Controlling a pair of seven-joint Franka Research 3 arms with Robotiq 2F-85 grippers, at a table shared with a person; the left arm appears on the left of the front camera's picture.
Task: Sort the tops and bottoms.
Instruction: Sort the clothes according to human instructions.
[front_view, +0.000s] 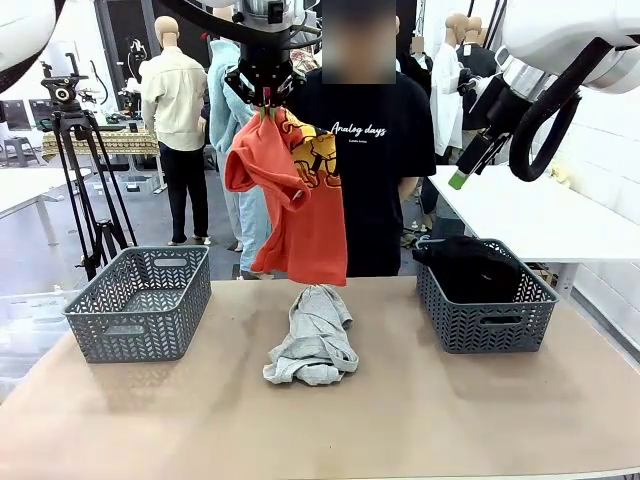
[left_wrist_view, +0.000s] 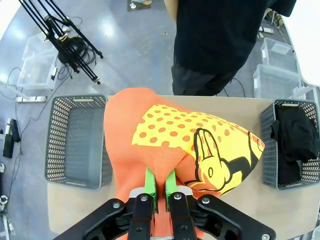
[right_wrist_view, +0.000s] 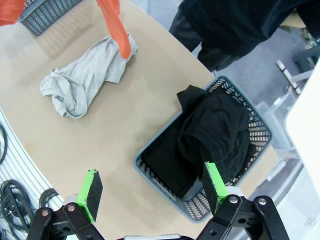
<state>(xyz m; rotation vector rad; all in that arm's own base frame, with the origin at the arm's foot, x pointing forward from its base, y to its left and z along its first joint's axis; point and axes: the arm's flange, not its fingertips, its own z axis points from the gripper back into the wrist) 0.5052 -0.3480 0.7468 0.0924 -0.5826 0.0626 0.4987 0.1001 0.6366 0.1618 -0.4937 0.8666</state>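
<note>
- Left hand (front_view: 265, 105), pinched shut on the orange T-shirt (front_view: 300, 200), holds it high above the middle of the surface (front_view: 450, 420).
- Its hem hangs down to the grey shirt (front_view: 312, 340) lying there; a swing toward the left basket (front_view: 140, 320) could drag that along.
- Right hand (right_wrist_view: 150, 182) gapes wide and empty over the right basket (front_view: 485, 325), where the black garment (front_view: 475, 270) lies.

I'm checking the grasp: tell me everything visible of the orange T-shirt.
The orange T-shirt is soft fabric with a yellow print, dotted orange and outlined black. It hangs bunched from the left gripper, shut on a pinch of cloth, above the middle of the table, before the person. Its lower edge reaches the grey shirt; whether they touch is unclear.
</note>
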